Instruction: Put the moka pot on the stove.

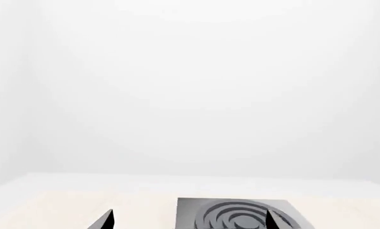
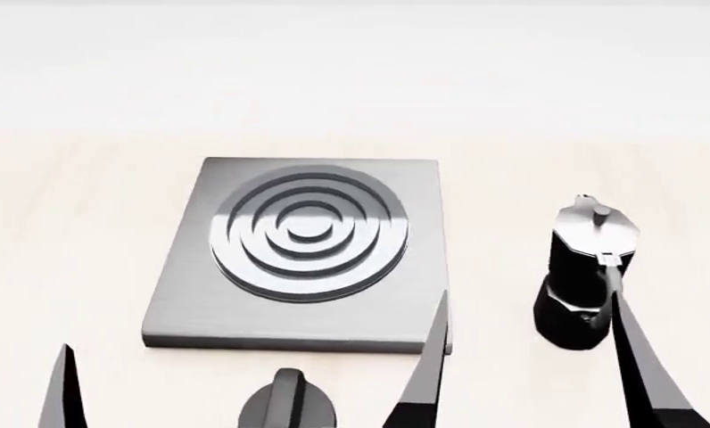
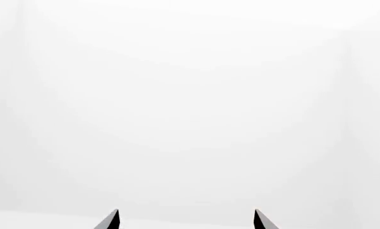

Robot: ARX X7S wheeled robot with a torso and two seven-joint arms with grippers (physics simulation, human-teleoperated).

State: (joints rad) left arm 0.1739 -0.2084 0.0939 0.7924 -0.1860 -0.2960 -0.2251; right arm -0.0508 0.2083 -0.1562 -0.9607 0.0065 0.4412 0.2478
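Note:
The moka pot (image 2: 583,267), black with a silver lid, stands upright on the pale table to the right of the stove (image 2: 308,245) and apart from it. The stove is a flat grey plate with concentric rings; its far part also shows in the left wrist view (image 1: 241,214). My right gripper (image 2: 529,299) is open. It is nearer the camera than the pot, and one finger (image 2: 635,357) overlaps the pot's handle side. The right wrist view shows this gripper (image 3: 186,213) with nothing between its tips. My left gripper (image 1: 188,213) is open; the head view shows only one of its fingers (image 2: 61,388).
A round black dial knob (image 2: 286,403) sits at the stove's near edge, between the two arms. The pale wooden table (image 2: 81,223) extends on both sides of the stove to a white background.

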